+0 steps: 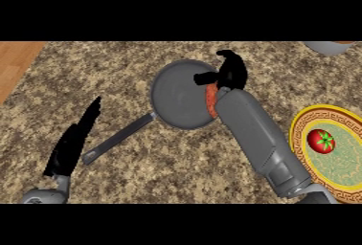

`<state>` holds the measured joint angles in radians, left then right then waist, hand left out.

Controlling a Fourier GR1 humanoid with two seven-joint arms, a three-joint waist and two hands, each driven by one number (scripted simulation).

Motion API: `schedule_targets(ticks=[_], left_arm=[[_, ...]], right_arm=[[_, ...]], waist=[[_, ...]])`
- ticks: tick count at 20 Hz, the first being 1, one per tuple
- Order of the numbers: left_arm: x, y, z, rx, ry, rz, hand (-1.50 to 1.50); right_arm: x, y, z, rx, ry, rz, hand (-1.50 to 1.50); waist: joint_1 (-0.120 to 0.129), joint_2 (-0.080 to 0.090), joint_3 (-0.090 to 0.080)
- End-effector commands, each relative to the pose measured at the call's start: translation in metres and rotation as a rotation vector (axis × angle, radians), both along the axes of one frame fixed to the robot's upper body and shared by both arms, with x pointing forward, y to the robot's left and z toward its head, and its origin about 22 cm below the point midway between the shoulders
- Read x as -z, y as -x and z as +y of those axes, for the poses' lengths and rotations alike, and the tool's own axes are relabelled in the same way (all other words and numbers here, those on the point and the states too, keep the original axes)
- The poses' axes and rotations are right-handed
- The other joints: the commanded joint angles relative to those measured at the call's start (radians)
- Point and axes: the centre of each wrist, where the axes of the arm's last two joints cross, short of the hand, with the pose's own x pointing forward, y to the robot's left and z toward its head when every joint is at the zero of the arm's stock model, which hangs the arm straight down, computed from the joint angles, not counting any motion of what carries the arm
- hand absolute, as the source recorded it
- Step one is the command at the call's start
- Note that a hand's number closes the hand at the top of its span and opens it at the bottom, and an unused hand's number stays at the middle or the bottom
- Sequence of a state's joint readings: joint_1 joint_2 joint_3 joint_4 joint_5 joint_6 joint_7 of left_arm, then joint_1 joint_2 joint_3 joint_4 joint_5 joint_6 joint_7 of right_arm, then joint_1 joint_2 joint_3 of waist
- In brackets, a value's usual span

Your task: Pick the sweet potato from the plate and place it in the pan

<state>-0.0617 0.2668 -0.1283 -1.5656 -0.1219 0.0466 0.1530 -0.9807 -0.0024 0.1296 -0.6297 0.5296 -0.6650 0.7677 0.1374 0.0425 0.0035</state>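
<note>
A grey pan (176, 95) lies on the granite counter, its handle (117, 139) pointing toward the lower left. My right hand (230, 69) hovers over the pan's right rim, fingers empty, above an orange-red sweet potato (210, 99) that shows just under the wrist, in the pan's right side. The forearm hides most of the sweet potato. At the right edge sits a yellow-rimmed plate (304, 125) with a red tomato (322, 141) on it. My left hand (71, 143) rests open at the lower left, fingers straight and pointing up.
A grey bowl-like rim (329, 47) shows at the top right corner. A wooden surface (17, 60) borders the counter at the upper left. Bare granite lies between the pan and my left hand.
</note>
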Motion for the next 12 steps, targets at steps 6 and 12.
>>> schedule_targets(ticks=[6, 12], left_arm=[[0.017, 0.012, 0.011, -0.026, 0.004, 0.021, 0.0], [0.01, 0.011, 0.011, -0.047, 0.007, 0.028, 0.0]], right_arm=[[-0.014, -0.01, 0.002, 0.228, -0.086, -0.362, -1.5], [0.006, -0.005, -0.008, 0.445, -0.146, -0.438, -1.5]], waist=[[-0.033, -0.016, -0.003], [-0.057, -0.028, -0.003]])
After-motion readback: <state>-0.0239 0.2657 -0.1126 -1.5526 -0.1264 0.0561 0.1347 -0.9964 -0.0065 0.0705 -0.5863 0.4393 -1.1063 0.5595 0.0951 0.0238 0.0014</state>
